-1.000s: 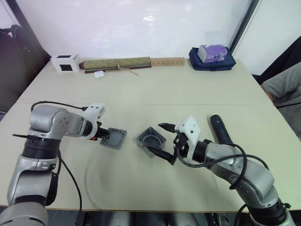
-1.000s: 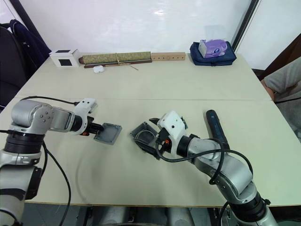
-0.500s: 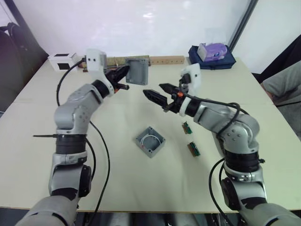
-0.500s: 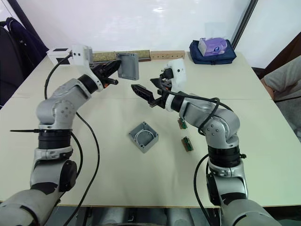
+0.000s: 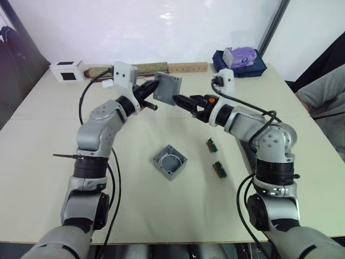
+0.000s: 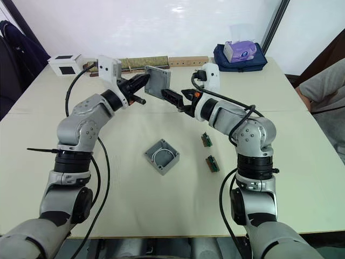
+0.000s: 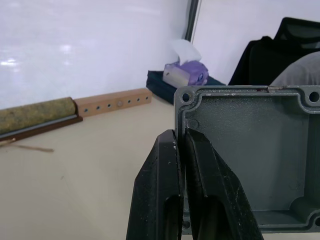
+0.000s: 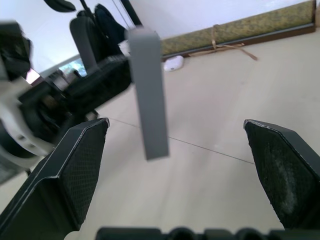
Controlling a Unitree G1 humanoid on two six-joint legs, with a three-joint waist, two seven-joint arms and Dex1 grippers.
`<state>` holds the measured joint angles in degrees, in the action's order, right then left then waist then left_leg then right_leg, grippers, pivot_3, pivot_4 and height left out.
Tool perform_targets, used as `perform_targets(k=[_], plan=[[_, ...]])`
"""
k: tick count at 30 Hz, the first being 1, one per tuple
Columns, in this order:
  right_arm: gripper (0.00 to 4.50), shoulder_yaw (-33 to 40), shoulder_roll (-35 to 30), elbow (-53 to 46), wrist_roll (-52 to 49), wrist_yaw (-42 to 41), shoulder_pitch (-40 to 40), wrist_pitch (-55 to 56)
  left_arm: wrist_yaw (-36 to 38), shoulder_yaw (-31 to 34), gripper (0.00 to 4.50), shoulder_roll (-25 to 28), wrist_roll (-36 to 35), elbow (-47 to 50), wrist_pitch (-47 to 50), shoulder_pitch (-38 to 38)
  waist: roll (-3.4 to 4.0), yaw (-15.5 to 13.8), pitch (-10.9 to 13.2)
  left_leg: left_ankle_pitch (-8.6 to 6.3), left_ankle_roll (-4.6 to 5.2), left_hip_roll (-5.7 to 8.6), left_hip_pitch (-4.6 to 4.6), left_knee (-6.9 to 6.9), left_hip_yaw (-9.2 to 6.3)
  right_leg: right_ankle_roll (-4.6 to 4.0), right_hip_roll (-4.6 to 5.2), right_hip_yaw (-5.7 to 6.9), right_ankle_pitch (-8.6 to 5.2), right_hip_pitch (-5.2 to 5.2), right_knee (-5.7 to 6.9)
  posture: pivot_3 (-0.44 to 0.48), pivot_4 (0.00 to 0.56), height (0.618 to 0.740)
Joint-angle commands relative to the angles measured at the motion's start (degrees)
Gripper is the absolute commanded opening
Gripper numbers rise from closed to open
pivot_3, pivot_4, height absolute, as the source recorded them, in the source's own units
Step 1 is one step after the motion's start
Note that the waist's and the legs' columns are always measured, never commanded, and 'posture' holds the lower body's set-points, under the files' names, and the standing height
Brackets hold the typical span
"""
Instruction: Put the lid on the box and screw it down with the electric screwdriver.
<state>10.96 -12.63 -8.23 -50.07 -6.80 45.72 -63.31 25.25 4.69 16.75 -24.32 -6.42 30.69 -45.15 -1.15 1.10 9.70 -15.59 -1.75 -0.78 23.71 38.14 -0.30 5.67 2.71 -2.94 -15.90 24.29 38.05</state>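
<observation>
Left gripper [image 7: 180,142] pinches the lid [image 5: 167,88] by one wall, holding it in the air. Facing it, the right gripper [image 5: 179,100] has its fingers spread wide. Below both, the box [image 5: 170,162] sits on the table [image 5: 48,140], white wire loop inside

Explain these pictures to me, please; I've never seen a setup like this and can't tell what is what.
It is a two-armed humanoid robot. Two pictures come from its head camera, looking down at a table; two come from cameras on its wrists. The left gripper is shut on the lid, a shallow grey cover, held up in the air. The right gripper, open, reaches toward it. The box, with a white wire loop inside, sits on the table below, beside two small green strips.
</observation>
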Motion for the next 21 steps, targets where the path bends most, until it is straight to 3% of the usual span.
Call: perform_targets(k=[1,12,15,21], plan=[[4.50,2.01,0.44,-2.45,-1.67,0.90,0.64,0.00,0.90,0.11,0.07,-0.03,-0.23,2.59,-0.68,-1.36,0.00,-0.02,0.00,0.00,0.00,0.00,0.01,0.00,0.00,0.00,0.00,0.00,0.00,0.00,0.00,0.000,0.150,0.740],[4.50,1.55,1.35,-2.29,-1.68,1.45,0.26,-0.23,0.96,0.13,0.07,-1.22,-0.99,4.89,1.40,-1.57,0.00,0.08,0.00,0.00,0.00,0.01,0.01,0.00,0.00,0.00,-0.01,0.00,0.00,0.00,-0.01,0.000,0.150,0.740],[3.81,1.64,1.50,-2.13,-1.44,1.63,0.29,0.06,0.93,0.35,0.00,-1.14,-0.99,5.23,2.05,-1.67,0.00,0.05,0.00,0.00,0.00,-0.01,0.01,0.00,-0.01,0.00,-0.03,0.00,0.00,0.00,-0.01,0.000,0.150,0.740],[1.53,1.65,1.45,-2.33,-1.46,1.34,0.20,0.15,1.25,0.52,0.00,-1.09,-0.88,5.16,2.25,-1.66,0.00,0.00,0.00,0.00,0.00,0.00,0.01,0.00,0.00,0.00,-0.02,0.00,0.00,0.00,-0.01,0.000,0.150,0.740]])
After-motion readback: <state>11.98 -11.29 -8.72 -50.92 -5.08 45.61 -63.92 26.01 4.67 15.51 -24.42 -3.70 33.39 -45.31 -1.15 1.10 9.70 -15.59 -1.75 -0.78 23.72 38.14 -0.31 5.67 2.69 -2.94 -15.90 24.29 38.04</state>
